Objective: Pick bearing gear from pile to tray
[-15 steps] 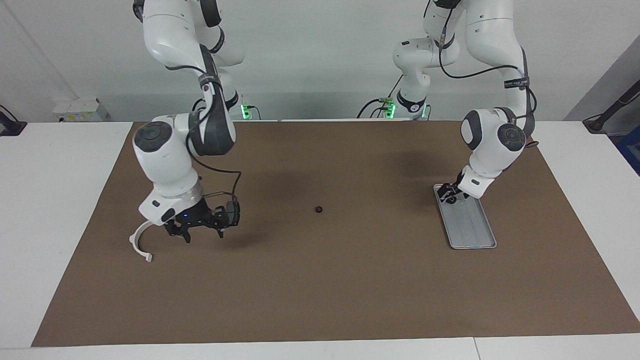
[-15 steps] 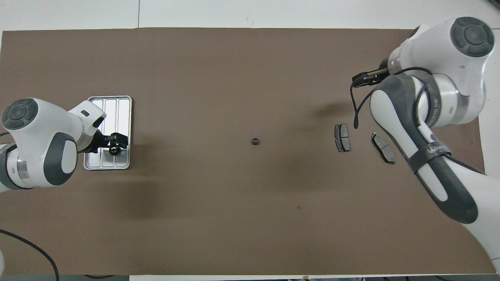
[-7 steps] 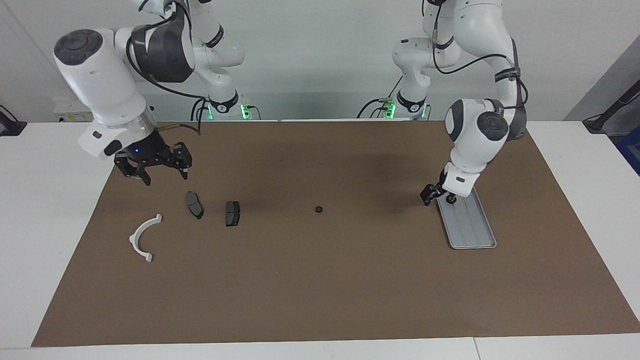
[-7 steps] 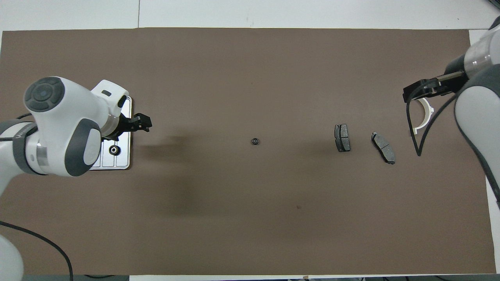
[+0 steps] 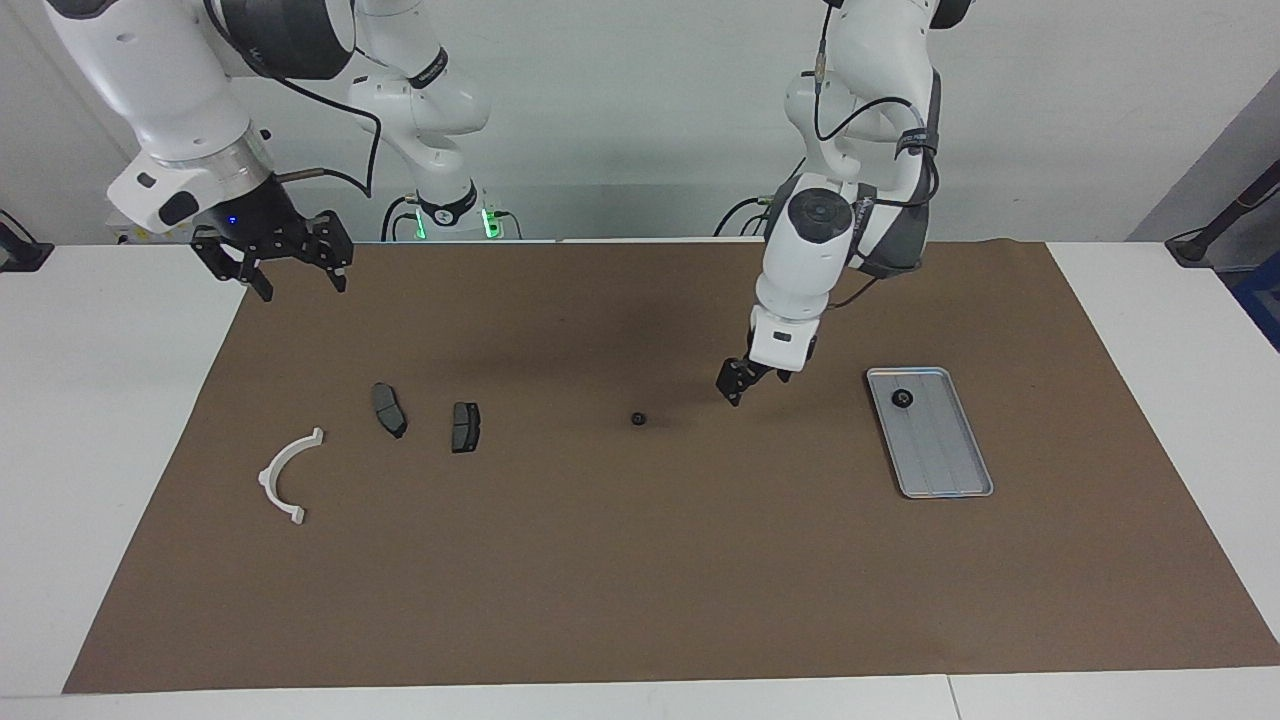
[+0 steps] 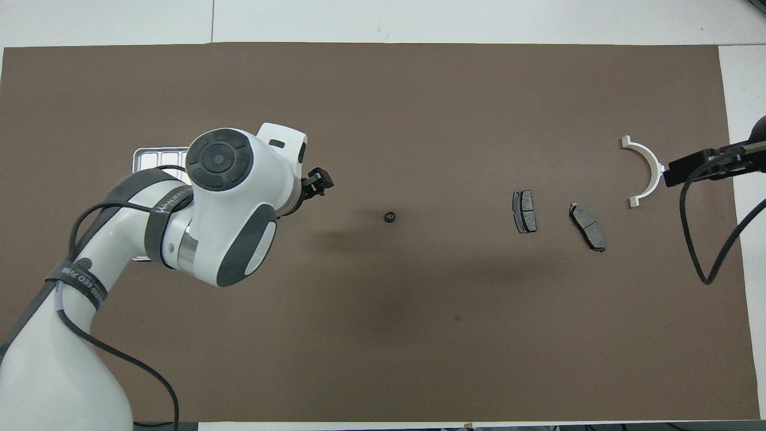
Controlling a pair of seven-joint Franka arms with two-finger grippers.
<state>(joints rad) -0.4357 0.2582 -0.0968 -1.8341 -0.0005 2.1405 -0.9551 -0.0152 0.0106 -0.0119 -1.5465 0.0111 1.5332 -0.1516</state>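
The silver-grey tray lies toward the left arm's end of the mat, with one small black gear on its end nearer the robots. In the overhead view the left arm hides most of the tray. A second small black gear lies alone mid-mat. My left gripper hangs low over the mat between the tray and this gear, holding nothing that I can see. My right gripper is open, empty and raised at the right arm's end.
The rest of the pile lies toward the right arm's end: a white half-ring bracket and two dark grey pads, also in the overhead view. A brown mat covers the table.
My left gripper left a gear on the tray and swung toward the mid-mat gear. My right gripper lifted off the pile and drew back toward the robots, uncovering pads and bracket.
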